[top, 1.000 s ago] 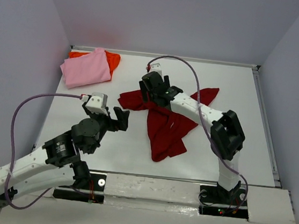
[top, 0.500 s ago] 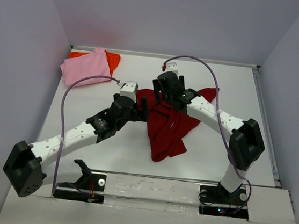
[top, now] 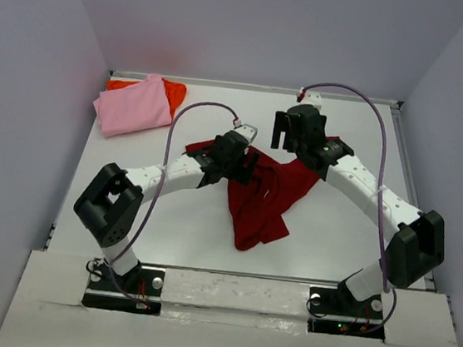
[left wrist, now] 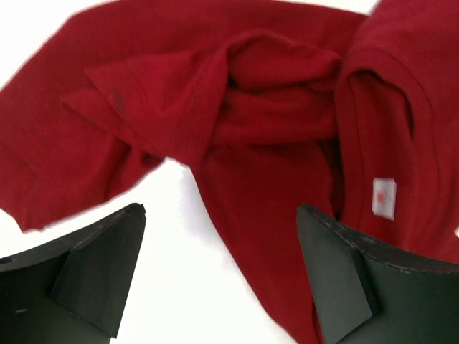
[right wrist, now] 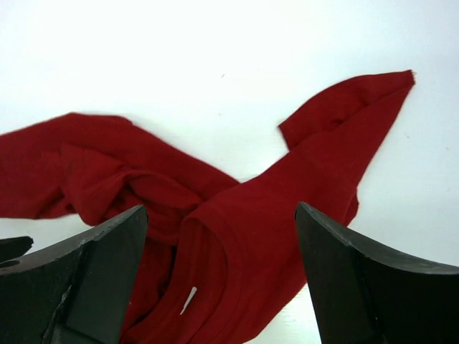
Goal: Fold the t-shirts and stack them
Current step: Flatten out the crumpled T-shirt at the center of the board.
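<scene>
Overhead view: on a white bench [top: 166, 233], a light pink cloth t-shirt [top: 135, 105] lies on a bright orange-red t-shirt [top: 172, 91] at upper left. A dark crimson t-shirt [top: 262, 202] lies crumpled at centre. Both arms reach inward from the bottom corners, elbows bent outward. The left gripper [top: 242, 165] is over the crimson shirt's left part, the right gripper [top: 281, 137] over its upper edge.

Left wrist view: the left gripper [left wrist: 220, 236] is spread wide and grips nothing. Bunched crimson folds [left wrist: 272, 115] with a white label [left wrist: 384, 198] fill the frame.

Right wrist view: the right gripper [right wrist: 221, 229] is also spread wide and empty above the crimson shirt [right wrist: 287, 193].
</scene>
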You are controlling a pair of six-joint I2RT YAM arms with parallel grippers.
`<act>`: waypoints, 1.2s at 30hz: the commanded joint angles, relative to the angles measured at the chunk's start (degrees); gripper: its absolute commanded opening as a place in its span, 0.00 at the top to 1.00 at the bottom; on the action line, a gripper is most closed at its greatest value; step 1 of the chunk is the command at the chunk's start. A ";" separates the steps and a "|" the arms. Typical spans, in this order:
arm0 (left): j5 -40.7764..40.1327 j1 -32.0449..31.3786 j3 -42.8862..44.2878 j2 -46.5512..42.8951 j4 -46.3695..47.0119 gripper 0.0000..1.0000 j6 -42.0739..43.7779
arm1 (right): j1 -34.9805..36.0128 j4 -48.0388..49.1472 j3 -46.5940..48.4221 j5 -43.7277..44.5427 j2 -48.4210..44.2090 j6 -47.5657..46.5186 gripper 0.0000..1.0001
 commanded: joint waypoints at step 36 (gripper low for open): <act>-6.26 -0.23 13.69 12.21 -6.16 0.07 13.83 | -2.73 1.49 -7.27 -7.25 -5.67 2.28 0.11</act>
